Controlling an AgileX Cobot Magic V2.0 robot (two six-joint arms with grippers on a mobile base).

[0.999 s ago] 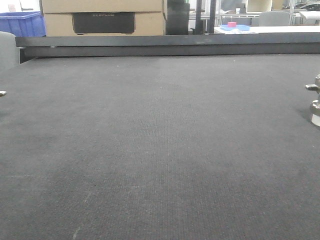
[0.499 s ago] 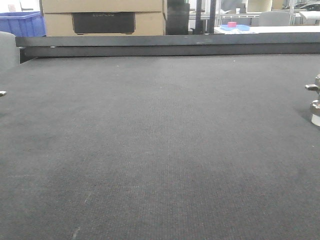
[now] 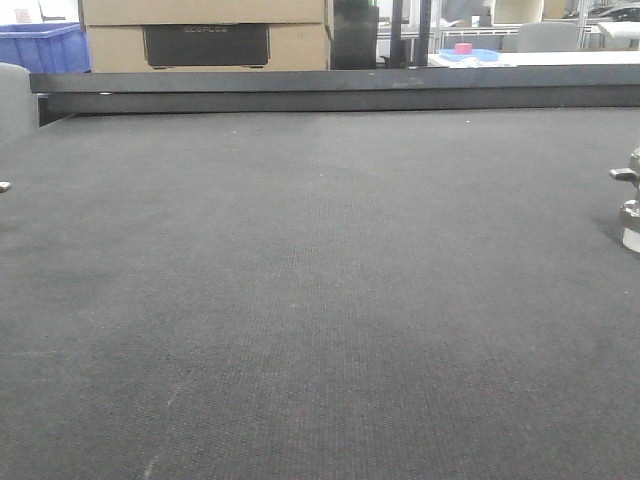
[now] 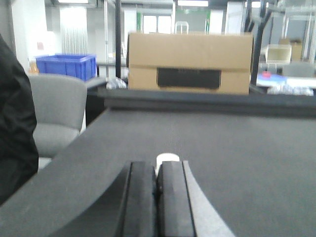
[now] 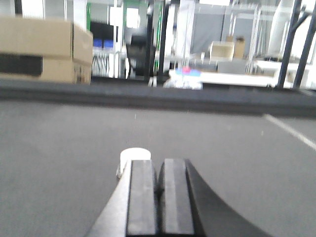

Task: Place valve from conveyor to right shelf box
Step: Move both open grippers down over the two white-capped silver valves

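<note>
Valve [image 3: 630, 200] at the right edge of the belt [image 3: 320, 300]; left gripper [image 4: 157, 173] and right gripper [image 5: 159, 170] clenched.
The valve stands on the belt, cut off by the front view's right border, its short handle pointing left. Both grippers hang low over the belt, fingers pressed together with nothing between them. A cardboard box [image 3: 205, 35] sits beyond the belt's far edge.

Right pincer [image 5: 159, 170] closed, conveyor [image 5: 232, 143] beneath, cardboard box [image 5: 39, 49] beyond
</note>
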